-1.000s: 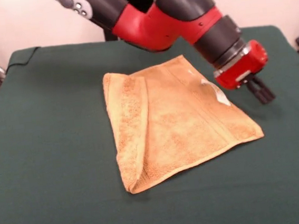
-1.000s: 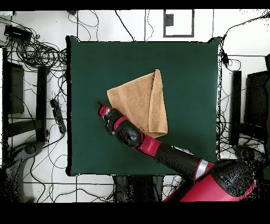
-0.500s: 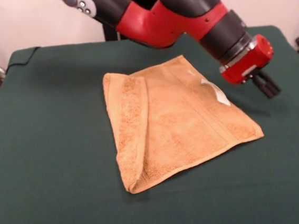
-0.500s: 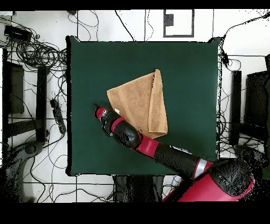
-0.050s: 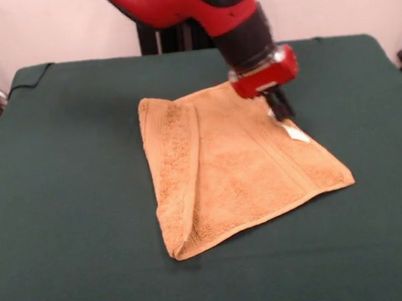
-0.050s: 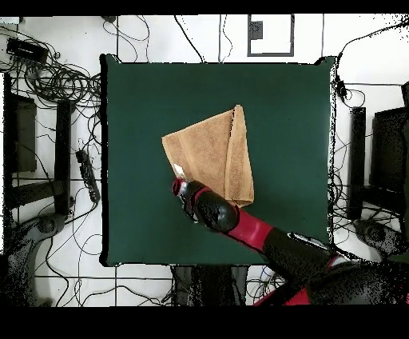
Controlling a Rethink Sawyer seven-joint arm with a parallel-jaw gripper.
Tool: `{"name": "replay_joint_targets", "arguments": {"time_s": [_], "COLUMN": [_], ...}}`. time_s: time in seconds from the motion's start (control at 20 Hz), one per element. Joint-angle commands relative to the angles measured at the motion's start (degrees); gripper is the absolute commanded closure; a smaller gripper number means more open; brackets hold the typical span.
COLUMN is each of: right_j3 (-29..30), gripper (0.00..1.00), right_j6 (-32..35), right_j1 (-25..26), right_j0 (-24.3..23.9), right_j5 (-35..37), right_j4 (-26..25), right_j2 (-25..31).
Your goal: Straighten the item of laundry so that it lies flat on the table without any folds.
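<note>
Front view shows the towel [image 5: 241,164] lying about mid tabletop [image 5: 71,206], golden-orange terry, mostly spread but w/ one long side doubled over: a folded strip [image 5: 175,174] runs down the picture's left edge of it, from the far corner to the near corner. Rest of the cloth looks flat, woven band visible, small white tag [image 5: 295,133] on top near the picture's right side. From overhead the same strip shows along the towel's right side [image 6: 238,156], so the views agree. Gripper [image 5: 281,107] sits low over the towel's far-right part, just beside the tag, the red wrist block [image 5: 263,71] right above it; the dark fingers look close together, but I can't tell for sure if they're shut or pinching any cloth. Arm [image 6: 256,232] reaches in from the base side. Step in hand, as I judge it: positioning for a grab, fold not yet undone. Next move prob. needs the gripper over at the folded strip, opposite side from where it is now, catching the free edge only & drawing it outward so the flap opens w/o dragging the whole towel. Plenty of bare green cloth around for that.
</note>
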Motion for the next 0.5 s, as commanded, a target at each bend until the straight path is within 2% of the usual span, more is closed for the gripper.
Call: {"name": "replay_joint_targets", "arguments": {"time_s": [0.05,0.1,0.3,0.5], "right_j3": [1.0,1.2,2.1,1.5], "gripper": [1.00,1.00,1.00,1.00], "right_j6": [10.9,11.7,14.5,14.3], "right_j1": [-18.4,-21.4,-27.3,-30.6], "right_j0": [6.5,7.4,8.5,7.9], "right_j5": [20.3,25.2,36.1,43.5], "right_j4": [6.4,6.1,6.0,5.5], "right_j2": [-15.1,-17.1,-19.4,-20.2]}}
